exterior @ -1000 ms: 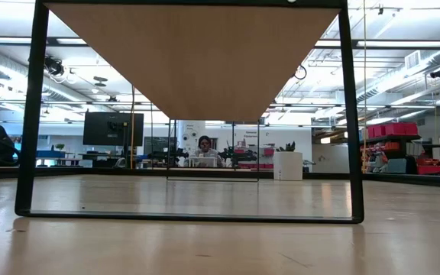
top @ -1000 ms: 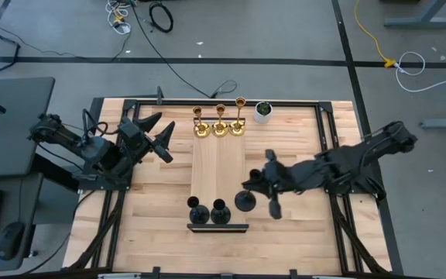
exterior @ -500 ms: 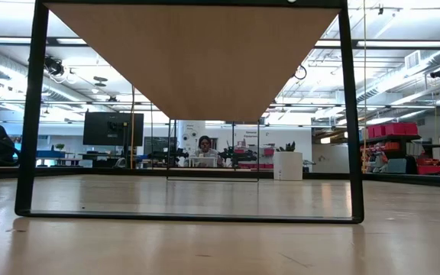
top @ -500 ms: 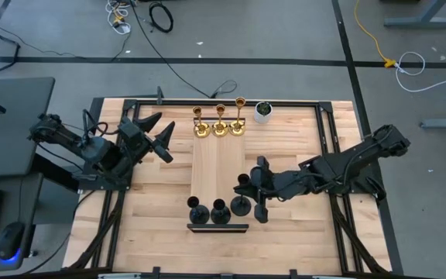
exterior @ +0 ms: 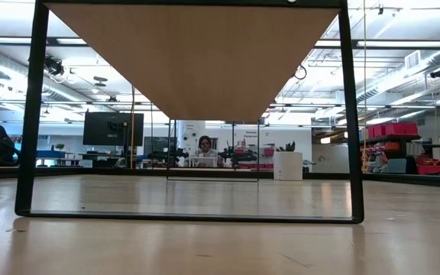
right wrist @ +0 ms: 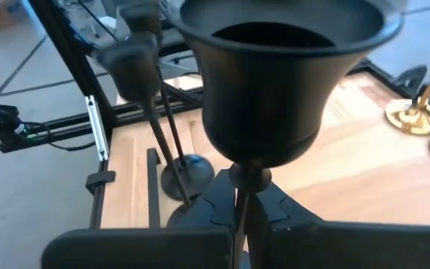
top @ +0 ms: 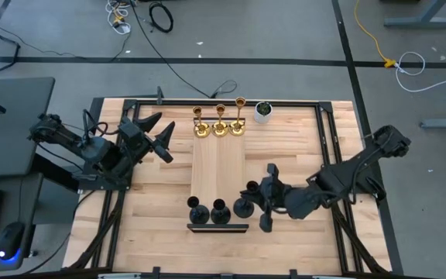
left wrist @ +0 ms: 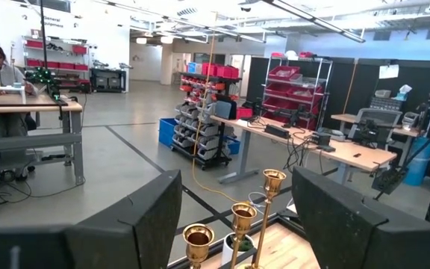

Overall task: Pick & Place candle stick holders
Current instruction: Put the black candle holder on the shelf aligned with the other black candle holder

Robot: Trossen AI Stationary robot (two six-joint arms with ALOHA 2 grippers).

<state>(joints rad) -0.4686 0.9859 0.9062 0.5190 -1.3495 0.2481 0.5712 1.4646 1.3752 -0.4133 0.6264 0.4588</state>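
Right gripper (top: 255, 198), clamping third black holder (top: 243, 207), has lowered it beside black pair (top: 209, 211).

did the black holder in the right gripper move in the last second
Yes. In the high view the third black candle stick holder, held by the right gripper, has come closer to the two standing black holders, toward the table's near edge.

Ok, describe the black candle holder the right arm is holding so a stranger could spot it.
Find the lighter board mid-table; three black holders line its near end. Take the rightmost black holder. Only it has the right pincer shut on its stem.
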